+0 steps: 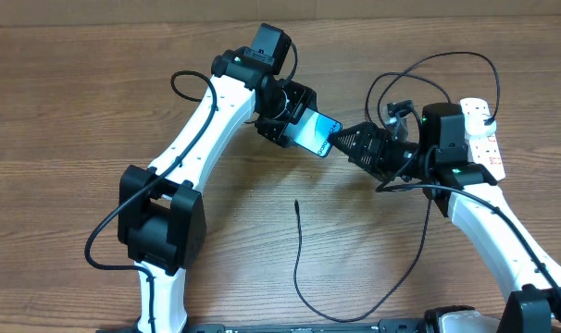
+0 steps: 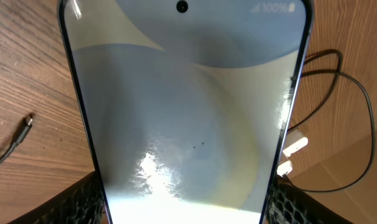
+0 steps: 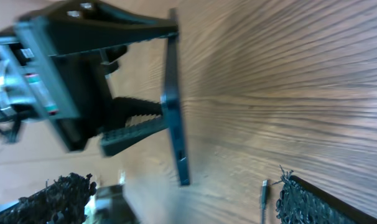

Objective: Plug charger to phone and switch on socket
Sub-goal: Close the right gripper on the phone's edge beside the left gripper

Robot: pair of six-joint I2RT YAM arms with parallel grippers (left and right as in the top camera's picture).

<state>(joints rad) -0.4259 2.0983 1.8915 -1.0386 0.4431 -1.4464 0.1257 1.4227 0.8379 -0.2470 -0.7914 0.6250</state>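
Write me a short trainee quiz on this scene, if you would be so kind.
1. True or false: the charger tip is plugged into the phone.
2. Fill in: the right gripper is ____ (open or shut).
3. Which holds the phone? A. left gripper B. right gripper C. neither
Key: 1 false, it lies on the table; 2 open; 3 A.
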